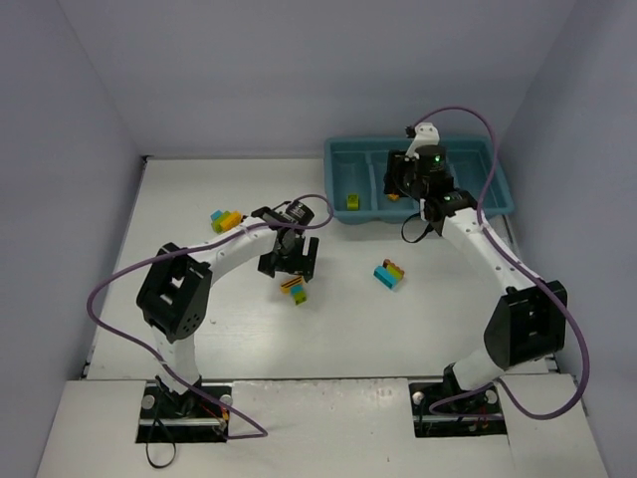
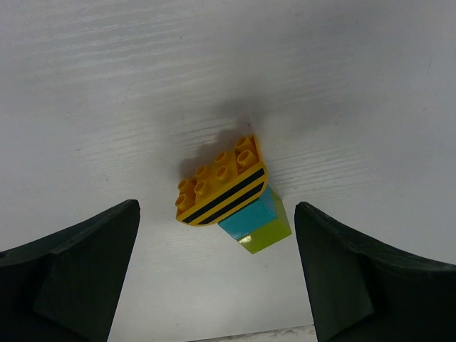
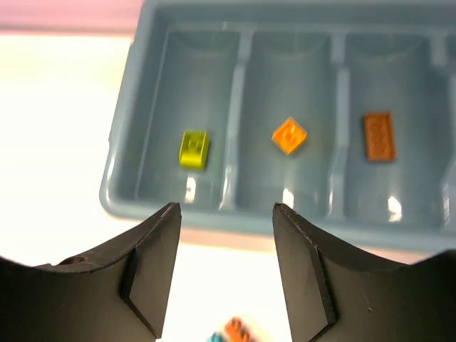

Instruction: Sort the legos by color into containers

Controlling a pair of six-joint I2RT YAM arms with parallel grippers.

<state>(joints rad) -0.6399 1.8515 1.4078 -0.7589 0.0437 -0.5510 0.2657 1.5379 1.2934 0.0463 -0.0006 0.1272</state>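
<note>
1. Left clump (image 1: 227,220): legos in yellow, cyan and green, joined, lying at the left of the table (image 1: 348,329). We cannot make out how they stack.

2. Left gripper (image 1: 289,261) (image 2: 216,214): released, its fingers (image 2: 78,271) spread wide above item 3 and touching nothing.

3. Striped clump (image 1: 296,290) (image 2: 226,194): an orange brick with two black stripes (the only marking we can read anywhere), joined to a cyan and a green brick. It lies on the table between the left gripper's fingers, apart from both.

4. Middle clump (image 1: 389,274) (image 3: 231,331): cyan, orange, yellow and green, on the table near the tray's front rim. The right wrist view cuts it off at the bottom edge, blurred.

5. Tray (image 1: 333,174) (image 3: 121,192): teal-blue, with side-by-side compartments. The right arm covers its middle from above, and the wrist view crops the rightmost compartment.
   - Green lego (image 1: 352,202) (image 3: 194,149): leftmost compartment.
   - Orange lego (image 1: 395,196) (image 3: 289,135): second compartment.
   - Darker orange lego (image 3: 379,135): third compartment, seen only from the wrist.

6. Right gripper (image 3: 226,210): released and empty, its jaws apart over the tray's front rim.
</note>
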